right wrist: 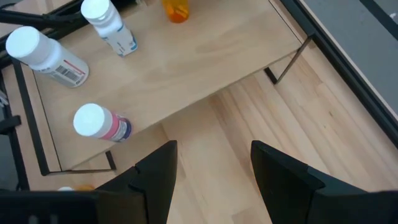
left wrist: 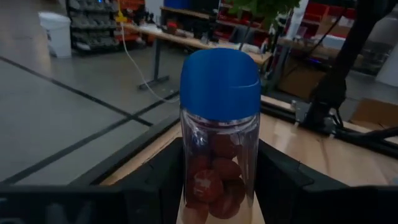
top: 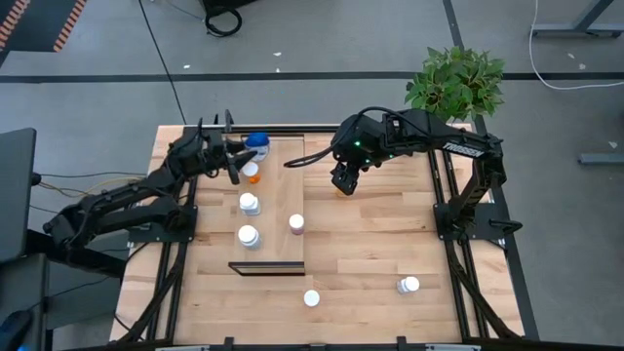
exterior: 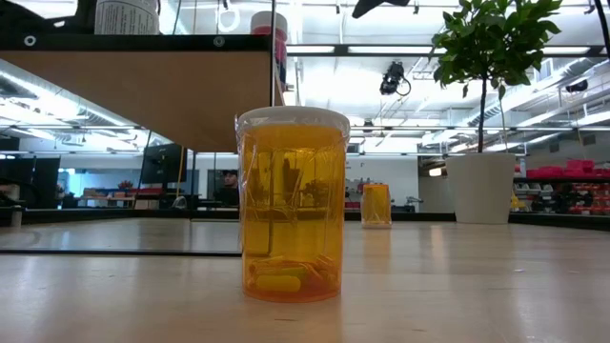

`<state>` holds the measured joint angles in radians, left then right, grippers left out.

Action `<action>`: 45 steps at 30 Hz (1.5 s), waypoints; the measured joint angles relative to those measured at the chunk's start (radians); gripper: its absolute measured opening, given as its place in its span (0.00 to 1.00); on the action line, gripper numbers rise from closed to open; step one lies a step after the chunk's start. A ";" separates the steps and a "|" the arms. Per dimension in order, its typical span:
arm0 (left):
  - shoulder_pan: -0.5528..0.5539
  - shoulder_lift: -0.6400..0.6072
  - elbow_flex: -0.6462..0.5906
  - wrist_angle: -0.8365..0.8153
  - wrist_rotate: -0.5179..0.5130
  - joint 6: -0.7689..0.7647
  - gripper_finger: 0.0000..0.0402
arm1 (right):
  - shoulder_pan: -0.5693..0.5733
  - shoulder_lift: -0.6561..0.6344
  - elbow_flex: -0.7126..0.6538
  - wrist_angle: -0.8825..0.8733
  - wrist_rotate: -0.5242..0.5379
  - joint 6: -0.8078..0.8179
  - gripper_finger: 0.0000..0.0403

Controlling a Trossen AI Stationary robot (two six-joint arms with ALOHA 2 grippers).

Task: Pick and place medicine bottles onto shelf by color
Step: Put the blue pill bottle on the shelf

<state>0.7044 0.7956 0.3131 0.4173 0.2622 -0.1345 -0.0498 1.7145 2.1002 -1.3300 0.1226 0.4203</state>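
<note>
1. Our left tool sits at the far end of the shelf, its fingers flanking the blue-capped bottle, which stands upright between them. They grip it.
2. Our right tool hovers with jaws open and empty over the tabletop, just off the shelf's right edge.
3. The relation that matters, as we judge it: an orange bottle stands upside down on the tabletop near the right tool, so the right arm is nearer. We cannot tell its exact offset from the jaws.
4. On the shelf stand an orange bottle, two white ones and a pink one.
5. Two more bottles wait near the tabletop's front edge; a potted plant stands beyond the far right corner.
</note>
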 joint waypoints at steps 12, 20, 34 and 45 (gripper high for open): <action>0.018 0.000 -0.023 0.050 -0.041 0.042 0.42 | 0.000 0.000 0.000 0.000 0.000 0.026 0.53; 0.081 0.000 -0.023 0.062 -0.022 0.068 0.41 | 0.000 0.000 0.000 0.000 0.000 0.063 0.53; 0.158 0.002 -0.023 -0.030 0.118 0.168 0.41 | 0.000 0.000 0.000 -0.007 0.000 0.091 0.53; 0.169 0.000 -0.064 -0.021 0.145 0.175 0.41 | 0.000 0.000 0.000 -0.007 0.000 0.104 0.53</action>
<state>0.8738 0.7959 0.2494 0.3963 0.4075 0.0402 -0.0498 1.7145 2.1002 -1.3369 0.1226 0.5240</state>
